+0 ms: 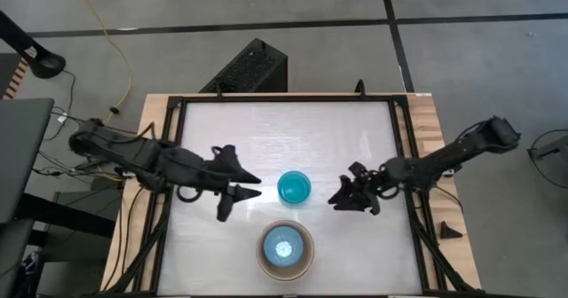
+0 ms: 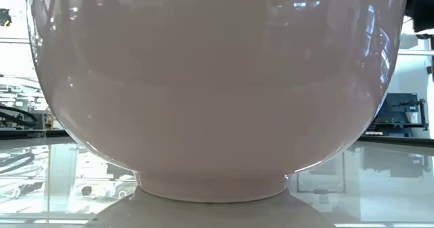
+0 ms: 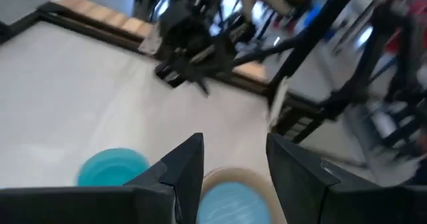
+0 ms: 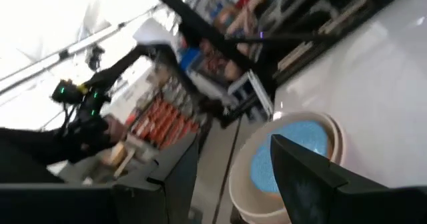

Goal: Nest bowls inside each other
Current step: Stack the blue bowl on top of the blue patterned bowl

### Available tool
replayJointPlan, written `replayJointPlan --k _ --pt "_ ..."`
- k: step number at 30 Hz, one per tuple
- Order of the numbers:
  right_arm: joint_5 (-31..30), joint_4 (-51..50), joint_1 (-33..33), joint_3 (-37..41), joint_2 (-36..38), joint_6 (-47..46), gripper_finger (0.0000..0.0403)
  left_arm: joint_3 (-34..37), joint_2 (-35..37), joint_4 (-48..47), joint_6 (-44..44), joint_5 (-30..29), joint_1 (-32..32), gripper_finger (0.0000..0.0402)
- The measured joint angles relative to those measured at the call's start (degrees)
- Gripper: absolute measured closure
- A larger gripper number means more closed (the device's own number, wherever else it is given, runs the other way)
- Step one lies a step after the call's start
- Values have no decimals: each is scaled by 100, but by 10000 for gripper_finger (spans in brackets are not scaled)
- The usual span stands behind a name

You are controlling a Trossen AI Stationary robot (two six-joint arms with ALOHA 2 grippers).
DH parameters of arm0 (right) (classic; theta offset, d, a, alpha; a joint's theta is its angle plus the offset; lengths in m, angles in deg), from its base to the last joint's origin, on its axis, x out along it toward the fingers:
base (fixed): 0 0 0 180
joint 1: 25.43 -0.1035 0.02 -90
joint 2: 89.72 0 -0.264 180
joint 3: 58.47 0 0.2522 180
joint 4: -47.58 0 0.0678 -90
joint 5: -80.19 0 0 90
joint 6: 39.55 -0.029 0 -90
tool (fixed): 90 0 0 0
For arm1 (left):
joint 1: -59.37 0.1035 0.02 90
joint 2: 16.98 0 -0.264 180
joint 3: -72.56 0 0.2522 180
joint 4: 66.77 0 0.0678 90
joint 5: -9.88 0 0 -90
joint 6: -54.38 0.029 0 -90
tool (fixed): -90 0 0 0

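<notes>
A teal bowl (image 1: 294,188) stands alone on its base at the middle of the white table (image 1: 266,129); it also shows in the left wrist view (image 3: 112,168). Nearer the front edge stands a stack: a light blue bowl (image 1: 284,247) nested in a grey-beige bowl (image 1: 307,257), whose wall (image 2: 217,85) fills the low view. My left gripper (image 1: 257,186) hovers open just left of the teal bowl, above the table. My right gripper (image 1: 335,200) hovers open to the teal bowl's right. Both wrist views look past open fingers at the stack (image 3: 227,199) (image 4: 293,157).
Black rails (image 1: 173,156) frame the table on a wooden top (image 1: 430,138). A black box (image 1: 248,67) sits on the floor beyond the far edge. A small black piece (image 1: 450,231) lies on the wood at the right. Bare table lies toward the far edge.
</notes>
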State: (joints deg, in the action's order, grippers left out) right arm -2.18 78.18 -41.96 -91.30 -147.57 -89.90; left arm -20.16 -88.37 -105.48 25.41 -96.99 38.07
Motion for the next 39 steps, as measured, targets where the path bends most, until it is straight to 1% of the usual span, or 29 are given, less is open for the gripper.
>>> replayJointPlan --k 2,5,8,10,11,14,17,20,22,25,29,34,39 --pt "540 -17 246 -187 -299 -11 182 732 368 866 -139 -23 -2 251" --pt "1347 -133 550 -600 -740 293 182 1794 840 2229 -419 -61 2 251" --pt "2031 -593 814 -1060 -1124 754 182 2628 1124 3347 -672 -280 0 251" --pt "2375 -1149 954 -1339 -1291 1259 182 3036 1197 3989 -770 -392 -21 251" --pt "2443 -1439 1015 -1479 -1360 1542 182 3187 1218 4224 -792 -442 -40 251" --pt "2480 -2546 1130 -1857 -1474 2637 182 3416 1226 4707 -817 -648 -97 251" --pt "2367 -3576 1214 -2211 -1522 3815 182 3440 1227 4695 -814 -821 -158 251" --pt "2024 -4472 1260 -2418 -1576 4809 182 3440 1227 4700 -777 -918 -179 251" --pt "1760 -4842 1260 -2453 -1640 5308 182 3440 1227 4689 -760 -970 -181 251" --pt "1510 -5117 1318 -2472 -1791 5785 182 3440 1227 4669 -750 -1049 -181 251" --pt "1496 -5113 1462 -2470 -2204 6120 182 3439 1227 4610 -666 -1192 -181 251" --pt "1420 -5029 1600 -2649 -2780 6392 182 3438 1227 4546 -644 -1267 -181 251" --pt "1358 -4740 1673 -2955 -3238 6448 182 3438 1227 4487 -673 -1304 -181 251"
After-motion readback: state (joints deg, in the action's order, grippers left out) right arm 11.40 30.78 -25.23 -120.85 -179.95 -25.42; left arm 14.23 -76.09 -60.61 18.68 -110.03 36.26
